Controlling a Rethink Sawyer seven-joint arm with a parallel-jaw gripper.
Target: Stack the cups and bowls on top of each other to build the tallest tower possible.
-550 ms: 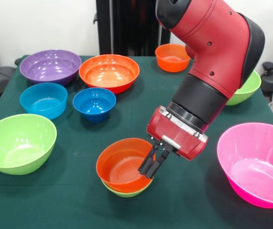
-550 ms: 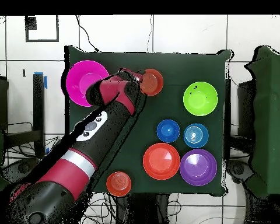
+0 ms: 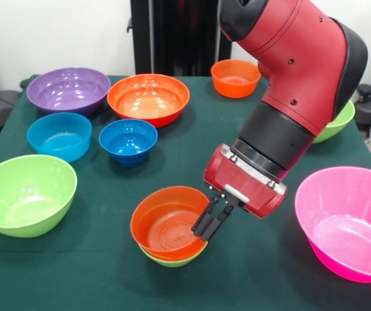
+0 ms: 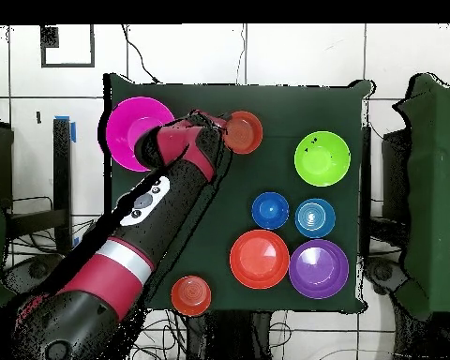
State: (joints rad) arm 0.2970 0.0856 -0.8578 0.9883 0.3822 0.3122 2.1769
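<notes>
A pile of an orange bowl (image 3: 164, 223) nested in a lime green bowl (image 3: 172, 259) stands at the table's near middle; it also shows in the overhead view (image 4: 245, 131). My gripper (image 3: 208, 220) reaches down to the orange bowl's right rim, its black fingers close together and pinching that rim. In the overhead view the gripper (image 4: 221, 132) sits at the pile's left edge. Loose bowls: purple (image 3: 68, 89), large orange (image 3: 148, 98), small orange (image 3: 236, 78), light blue (image 3: 59, 136), blue footed (image 3: 128, 141), large lime green (image 3: 24, 194), pink (image 3: 347, 220).
Another lime green bowl (image 3: 338, 122) is partly hidden behind my arm at the right. The pink bowl hangs over the table's right edge in the front view. The dark green table (image 3: 94, 272) has bare cloth in front of the pile.
</notes>
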